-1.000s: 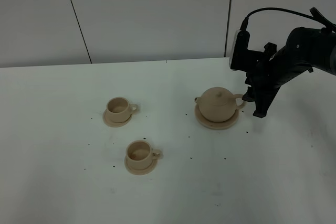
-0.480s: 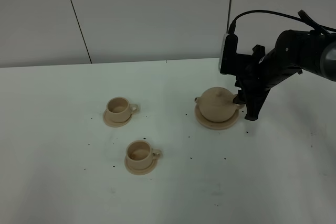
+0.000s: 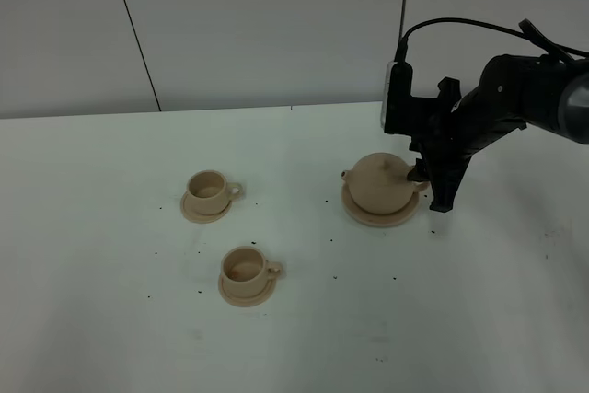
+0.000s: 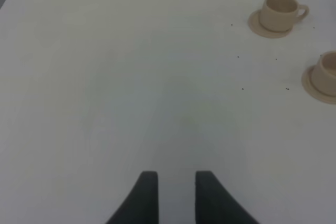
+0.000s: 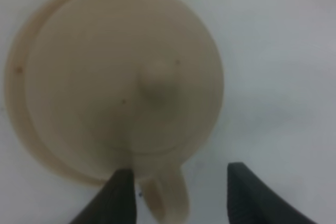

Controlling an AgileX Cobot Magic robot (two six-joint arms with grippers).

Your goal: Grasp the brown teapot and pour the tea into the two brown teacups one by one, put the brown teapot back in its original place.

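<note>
Brown teapot handle between parted right gripper jaws

White counter filling the lower frame, sprinkled with tiny dark specks, pale grey panelled wall across the top, thin dark seams, soft even light.

High camera overlooks table, left wrist faces distant teacups, right wrist close above teapot, only the right in high view
</note>
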